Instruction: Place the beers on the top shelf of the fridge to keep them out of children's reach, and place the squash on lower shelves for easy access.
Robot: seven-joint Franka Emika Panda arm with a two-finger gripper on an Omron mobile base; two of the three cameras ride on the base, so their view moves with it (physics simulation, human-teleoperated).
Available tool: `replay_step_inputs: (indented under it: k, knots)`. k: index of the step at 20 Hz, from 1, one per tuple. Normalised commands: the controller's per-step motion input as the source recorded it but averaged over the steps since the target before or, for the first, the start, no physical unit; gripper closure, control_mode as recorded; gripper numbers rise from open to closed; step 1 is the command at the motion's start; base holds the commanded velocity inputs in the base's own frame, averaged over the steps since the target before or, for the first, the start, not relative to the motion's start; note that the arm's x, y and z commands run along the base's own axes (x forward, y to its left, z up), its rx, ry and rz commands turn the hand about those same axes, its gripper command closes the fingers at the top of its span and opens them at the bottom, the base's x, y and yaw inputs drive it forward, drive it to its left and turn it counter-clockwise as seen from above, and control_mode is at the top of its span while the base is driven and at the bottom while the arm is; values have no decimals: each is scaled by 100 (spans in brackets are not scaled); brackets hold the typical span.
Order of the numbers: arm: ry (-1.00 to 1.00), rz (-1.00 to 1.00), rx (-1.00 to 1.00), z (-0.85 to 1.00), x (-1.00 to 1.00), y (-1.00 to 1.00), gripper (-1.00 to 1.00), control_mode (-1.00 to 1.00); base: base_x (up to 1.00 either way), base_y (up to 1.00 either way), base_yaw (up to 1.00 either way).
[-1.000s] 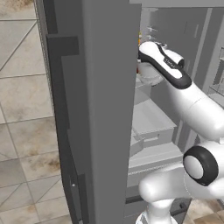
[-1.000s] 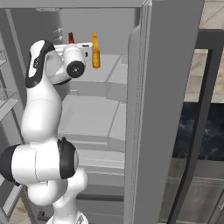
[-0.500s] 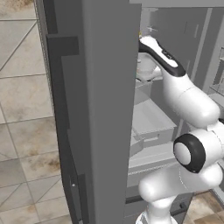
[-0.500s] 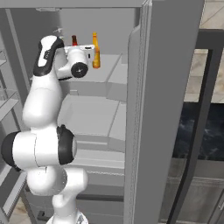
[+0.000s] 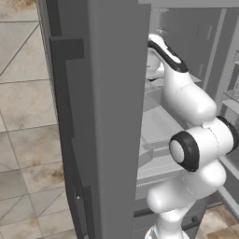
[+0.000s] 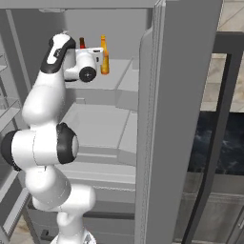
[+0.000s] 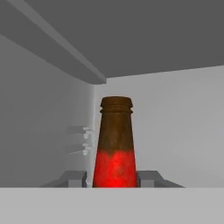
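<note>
In the hand view my gripper (image 7: 113, 179) is shut on the dark brown beer with the red label (image 7: 114, 148), held upright inside the fridge (image 6: 176, 119). From the right base view the brown bottle's neck (image 6: 82, 43) sticks up just behind my hand, over the top shelf (image 6: 116, 82). The amber-yellow beer (image 6: 103, 57) stands on that shelf immediately right of the hand. The lower shelves (image 6: 102, 125) lie beneath. The squash is out of view.
The open left fridge door (image 5: 107, 116) rises close beside the arm and hides much of the interior in the left base view. The right door edge (image 6: 152, 143) bounds the opening. Door racks (image 6: 9, 119) sit at the far left. Drawer fronts (image 6: 100, 176) lie below.
The arm has stretched up and further into the fridge, carrying the brown bottle deeper over the top shelf, closer to the amber bottle. The grip stays shut.
</note>
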Motion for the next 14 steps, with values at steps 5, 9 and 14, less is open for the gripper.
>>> replay_step_inputs:
  k: [5,9,14]
  knots:
    - [0,0,0,-12,36,24,100,-100,0,0,0]
    - [-1,0,0,-4,15,22,-100,-100,0,0,0]
    - [-1,0,0,0,0,4,-100,-100,0,0,0]
